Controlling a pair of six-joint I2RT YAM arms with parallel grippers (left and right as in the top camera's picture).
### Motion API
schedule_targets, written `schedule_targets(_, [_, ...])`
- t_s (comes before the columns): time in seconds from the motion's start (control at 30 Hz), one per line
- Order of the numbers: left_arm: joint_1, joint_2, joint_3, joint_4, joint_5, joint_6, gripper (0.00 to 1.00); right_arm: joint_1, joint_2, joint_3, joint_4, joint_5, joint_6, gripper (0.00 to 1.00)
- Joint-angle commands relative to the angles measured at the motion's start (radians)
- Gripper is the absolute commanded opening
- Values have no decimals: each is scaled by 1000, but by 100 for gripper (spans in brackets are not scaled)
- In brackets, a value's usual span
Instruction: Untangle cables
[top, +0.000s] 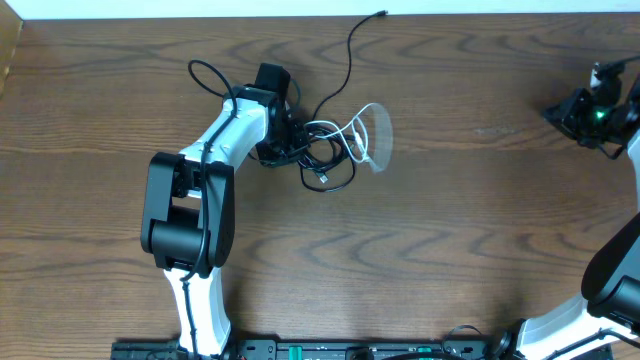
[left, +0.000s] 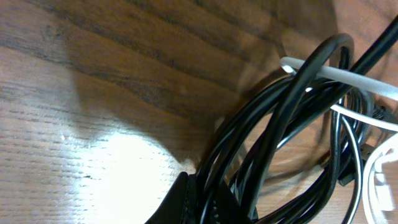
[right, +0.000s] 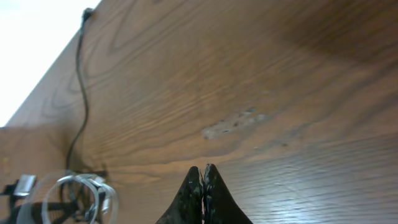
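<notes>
Evidently, the left gripper (top: 283, 136) was closed on strands of the thin black flexible cord (left: 273, 124). Its loops bunched just beyond the fingertips, and the thin white flexible cord (left: 348, 78) threaded through them further out. The right gripper (right: 203, 186) was shut and empty, the tangle well away from its fingers across the brown wooden table (top: 480, 220). Risk: a pull with several black strands pinched and the white cord unrestrained would likely drag the whole bundle or tighten the tangle.

This looks like my robot lab. My left arm (top: 190, 215) and right arm (top: 612, 275) stand at a wood-grain table (top: 450, 200).
</notes>
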Motion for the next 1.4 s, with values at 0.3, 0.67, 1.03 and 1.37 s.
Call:
schedule_targets(0.3, [1,-268,-9,-7,-21,204,8,163,-28,4,103,-284,-283,41])
schedule_targets(0.67, [-37,-484,-9,-6,-17,274,8,381,-28,4,393,-541,-280,44])
schedule_targets(1.03, [-35,-523,-9,20,11,35,8,619,-28,4,426,-473,-329,45])
schedule_targets(1.37, [-35,-523,-9,15,116,19,8,809,-26,4,415,-169,-464,55])
